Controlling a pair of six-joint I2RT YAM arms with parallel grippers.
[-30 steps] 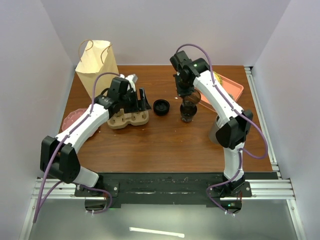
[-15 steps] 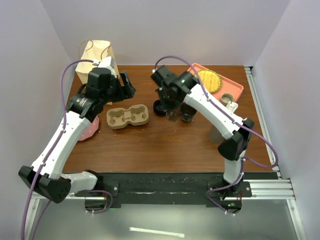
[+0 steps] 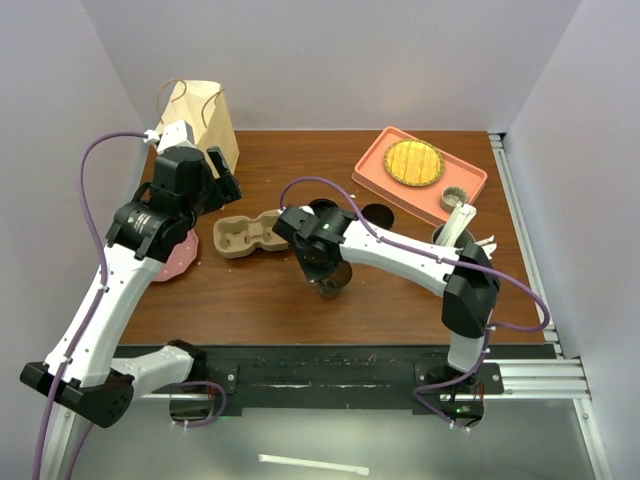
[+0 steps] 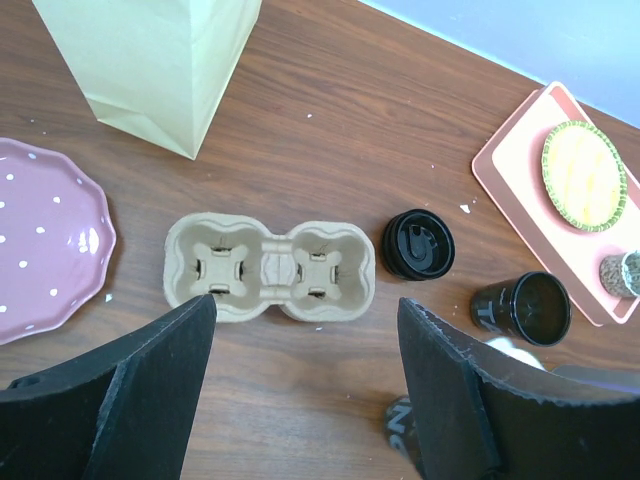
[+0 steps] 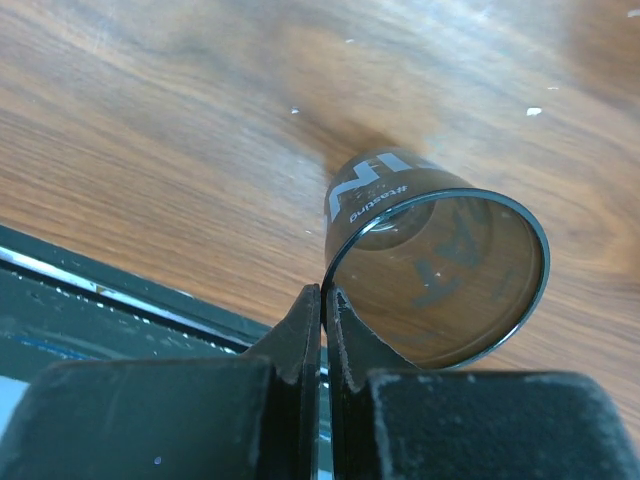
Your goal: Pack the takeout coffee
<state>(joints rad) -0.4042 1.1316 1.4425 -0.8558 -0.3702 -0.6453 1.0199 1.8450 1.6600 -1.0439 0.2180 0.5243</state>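
My right gripper (image 3: 330, 283) (image 5: 323, 295) is shut on the rim of a small see-through smoky plastic cup (image 3: 336, 288) (image 5: 430, 270) with white lettering. The cup has no lid and is tilted, low over the table in front of the tan pulp carrier (image 3: 252, 235) (image 4: 268, 270). Part of it shows in the left wrist view (image 4: 400, 428). A second open cup (image 3: 377, 215) (image 4: 522, 308) stands behind. A loose black lid (image 3: 322, 207) (image 4: 418, 246) lies between it and the carrier. My left gripper (image 3: 220, 175) (image 4: 305, 305) is open and empty, high above the carrier.
A paper bag (image 3: 195, 118) (image 4: 160, 60) stands at the back left, with a pink dotted plate (image 3: 172, 258) (image 4: 45, 245) in front of it. A pink tray (image 3: 470, 180) with a yellow disc sits at the back right. A grey cup of white utensils (image 3: 455, 228) stands near the right arm.
My right arm has carried the smoky cup from the back middle forward and left. My left arm has lifted off the carrier and pulled back to the upper left.
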